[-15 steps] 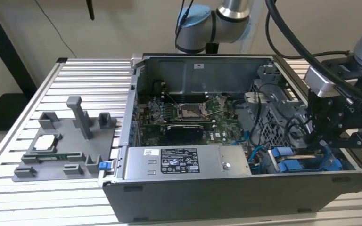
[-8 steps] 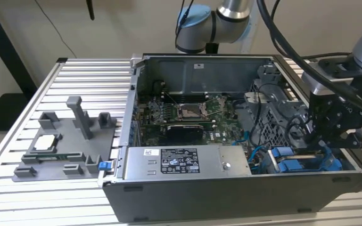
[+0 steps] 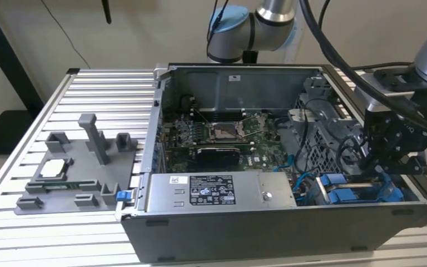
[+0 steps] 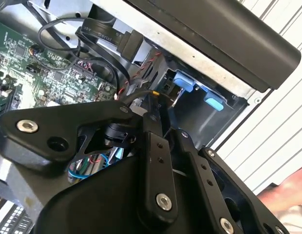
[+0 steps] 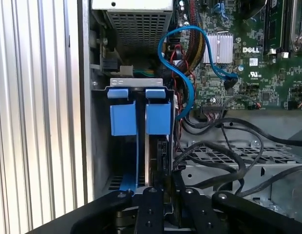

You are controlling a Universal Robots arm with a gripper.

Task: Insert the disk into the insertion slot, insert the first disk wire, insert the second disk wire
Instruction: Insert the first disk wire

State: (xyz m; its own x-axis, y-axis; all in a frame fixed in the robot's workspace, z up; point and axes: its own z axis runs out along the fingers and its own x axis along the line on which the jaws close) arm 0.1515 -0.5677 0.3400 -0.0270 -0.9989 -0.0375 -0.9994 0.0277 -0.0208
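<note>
An open computer case [image 3: 273, 239] lies on a slatted metal tabletop [image 3: 95, 89], with the robot arm's end effector [image 3: 380, 167] lowered into the corner of the case at the exterior view's right, just past the silver labelled power-supply box [image 3: 221, 192]. In the first wrist view the disk [image 5: 158, 119] stands on edge inside the insertion slot [image 5: 136, 82]. Its blue carrier tab sits level with a second blue tab [image 5: 118, 117] beside it, under the slot's sheet-metal rim. The black fingers [image 5: 152, 200] of the end effector are drawn close together, held against the edge of the seated disk. Red, yellow and black wires [image 4: 141, 73] run near the fingertips in the second wrist view. A blue cable [image 5: 187, 73] loops from the motherboard [image 3: 221, 133] towards the slot. A grey parts fixture [image 3: 73, 172] rests on the tabletop, well apart at the exterior view's left.
</note>
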